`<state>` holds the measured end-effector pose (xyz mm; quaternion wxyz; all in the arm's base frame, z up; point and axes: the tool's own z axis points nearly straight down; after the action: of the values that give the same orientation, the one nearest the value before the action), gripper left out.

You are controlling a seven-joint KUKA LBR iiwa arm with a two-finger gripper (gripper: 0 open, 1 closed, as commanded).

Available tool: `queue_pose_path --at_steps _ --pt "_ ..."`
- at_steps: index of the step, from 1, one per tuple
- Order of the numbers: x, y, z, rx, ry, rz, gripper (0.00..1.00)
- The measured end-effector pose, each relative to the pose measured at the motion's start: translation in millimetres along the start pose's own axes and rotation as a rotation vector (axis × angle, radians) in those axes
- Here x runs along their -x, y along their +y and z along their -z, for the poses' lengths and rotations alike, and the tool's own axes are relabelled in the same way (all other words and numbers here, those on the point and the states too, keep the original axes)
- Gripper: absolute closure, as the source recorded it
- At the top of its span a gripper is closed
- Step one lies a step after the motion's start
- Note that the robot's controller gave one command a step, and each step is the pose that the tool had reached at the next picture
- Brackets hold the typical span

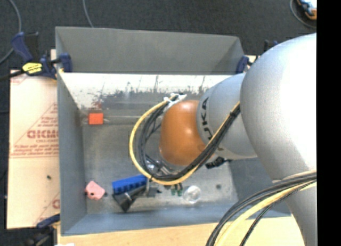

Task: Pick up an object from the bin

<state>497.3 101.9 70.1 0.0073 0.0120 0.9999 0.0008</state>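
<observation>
Seemingly, blue brick [129,183] lying left-right, gripper [130,197] beside

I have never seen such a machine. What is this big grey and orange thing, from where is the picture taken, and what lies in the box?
It is a robot arm, reaching in from the right; the camera looks down from above. The orange dome and the cables are parts of its wrist. The box is a grey metal bin. In it lie a small orange cube, a pink piece, a blue block and something clear. The gripper hangs low beside the blue block; whether it holds anything, I cannot tell.
</observation>
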Motion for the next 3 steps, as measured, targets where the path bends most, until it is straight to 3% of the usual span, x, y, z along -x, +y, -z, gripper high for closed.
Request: queue_pose_path --at_steps 1,2,3 --pt "0.0 0 0 0.0 0.0 0.0 1.0" --pt "6.1 2 44 0.001 -0.007 0.021 1.0" --pt "0.8 2 50 0.001 -0.003 -0.017 1.0"
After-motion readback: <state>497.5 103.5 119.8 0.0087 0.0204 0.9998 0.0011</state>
